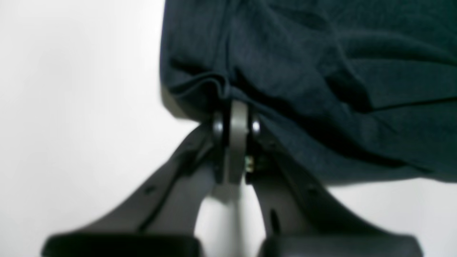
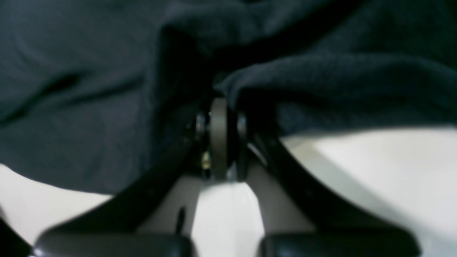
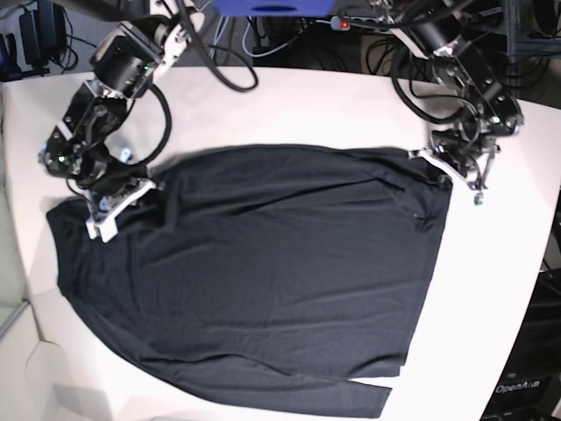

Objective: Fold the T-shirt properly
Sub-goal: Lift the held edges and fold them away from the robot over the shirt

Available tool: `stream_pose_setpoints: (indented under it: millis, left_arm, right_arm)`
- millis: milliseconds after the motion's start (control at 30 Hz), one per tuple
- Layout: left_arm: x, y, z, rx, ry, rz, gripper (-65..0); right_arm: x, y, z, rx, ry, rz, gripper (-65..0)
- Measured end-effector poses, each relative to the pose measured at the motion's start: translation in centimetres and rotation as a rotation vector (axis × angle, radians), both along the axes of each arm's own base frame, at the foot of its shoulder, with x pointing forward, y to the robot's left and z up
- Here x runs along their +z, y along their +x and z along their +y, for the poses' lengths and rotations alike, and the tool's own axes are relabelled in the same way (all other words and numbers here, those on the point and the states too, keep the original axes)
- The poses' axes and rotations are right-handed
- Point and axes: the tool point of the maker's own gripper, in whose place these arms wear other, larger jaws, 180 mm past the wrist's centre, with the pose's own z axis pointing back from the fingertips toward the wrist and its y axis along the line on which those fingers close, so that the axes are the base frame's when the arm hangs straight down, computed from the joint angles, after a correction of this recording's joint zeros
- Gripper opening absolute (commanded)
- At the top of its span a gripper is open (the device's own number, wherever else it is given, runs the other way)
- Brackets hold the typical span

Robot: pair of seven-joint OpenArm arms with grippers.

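Surface: white table [image 3: 491, 289], which we see bare around the garment; dark cables and equipment lie beyond its far edge.
Landmark: we place everything against the T-shirt [image 3: 263, 263].
T-shirt: black, spread mostly flat across the middle of the table, with soft wrinkles running over the cloth. 1 sleeve or hem strip juts out at its near edge in the base view.
Left gripper [image 1: 235, 117]: sits at the T-shirt's far corner on the base view's right. In the left wrist view we see its 2 fingers pressed together with a bunched fold of the black edge pinched at their tips.
Cloth at left gripper: the hem is gathered into small ridges just beside the fingertips, and the rest of the fabric spreads away above them in that view.
Right gripper [image 2: 221, 117]: sits at the T-shirt's opposite far corner, on the base view's left. In the right wrist view we see its fingers clamped together, with dark cloth heaped over and around the tips.
Cloth at right gripper: a thick roll of fabric lies across the fingertips; the picture is blurred, so we cannot trace exactly which edge is caught.
Arms: both reach in from beyond the T-shirt's far edge, 1 to each far corner, well apart from each other.
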Motion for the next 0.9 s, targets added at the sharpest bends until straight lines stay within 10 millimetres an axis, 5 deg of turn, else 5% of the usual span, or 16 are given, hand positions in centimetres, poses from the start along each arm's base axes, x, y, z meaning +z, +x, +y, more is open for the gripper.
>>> stream_pose_setpoints:
  millis: [233,900]
  left_arm:
    - [1.0,1.4,0.2,-0.002,0.005,-0.019,-65.0]
    - [6.2,4.7,1.3,0.004,0.073,-0.097,-65.0]
  right_arm:
    - [2.1,0.9,-0.2,0.031,-0.064,-0.057,-64.8]
    - [4.0,3.1,-0.5,0.067,-0.102,-0.106,-64.8]
